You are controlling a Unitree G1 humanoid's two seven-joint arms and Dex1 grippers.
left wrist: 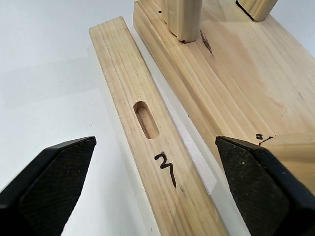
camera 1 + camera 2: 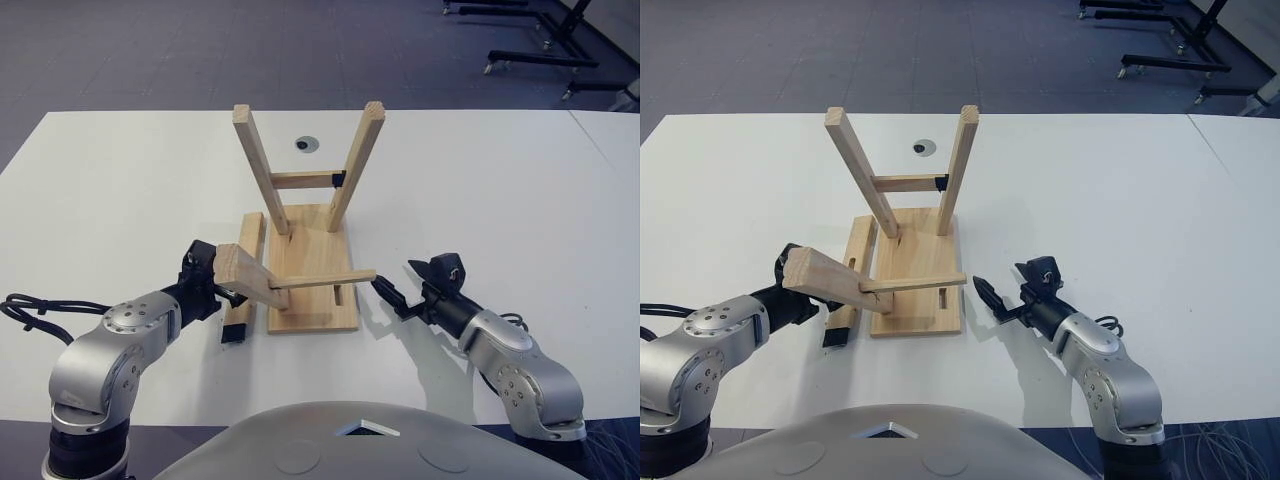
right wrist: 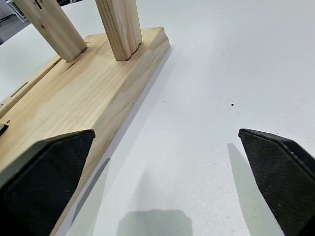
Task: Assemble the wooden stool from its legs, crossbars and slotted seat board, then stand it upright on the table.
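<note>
Looks like fourth-leg time: the leg lies at 9 o'clock of the seat. Left end effector is released astride it, right end effector released too. Next, clench and lift.

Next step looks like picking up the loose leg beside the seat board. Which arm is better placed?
Left, probably. The left end effector is open right over the loose leg; the right end effector, also open, sits across the seat board from it.
</note>
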